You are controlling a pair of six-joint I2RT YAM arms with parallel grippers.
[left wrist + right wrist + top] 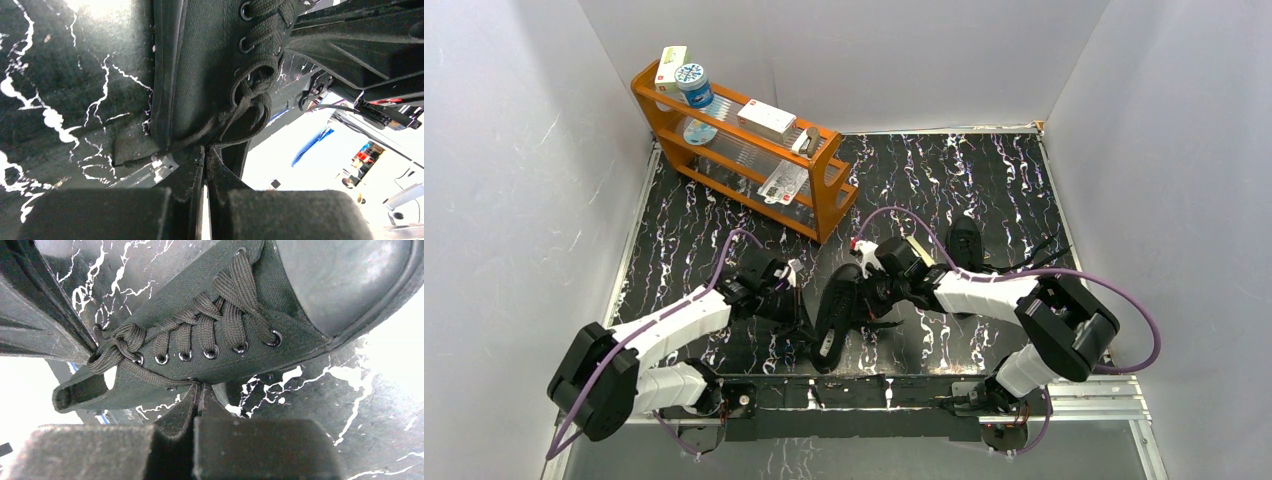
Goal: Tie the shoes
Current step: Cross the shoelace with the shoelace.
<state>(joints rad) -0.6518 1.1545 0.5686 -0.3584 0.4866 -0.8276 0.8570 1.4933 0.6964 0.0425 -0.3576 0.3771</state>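
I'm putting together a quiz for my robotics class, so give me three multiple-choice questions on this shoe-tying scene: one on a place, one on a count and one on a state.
1. Where on the table does the orange rack stand?
A. back left
B. near right
C. between the arm bases

2. How many black sneakers lie on the table?
A. one
B. two
C. four

3. How is the left gripper?
A. wide open above the rack
B. shut on a lace
C. open, flat on the table

Key:
1 A: the top view shows the rack by the far left wall.
2 B: one lies between the two grippers, and the second sneaker lies behind the right arm.
3 B: the left wrist view shows the fingers pressed together, with the lace running from the knot in between them.
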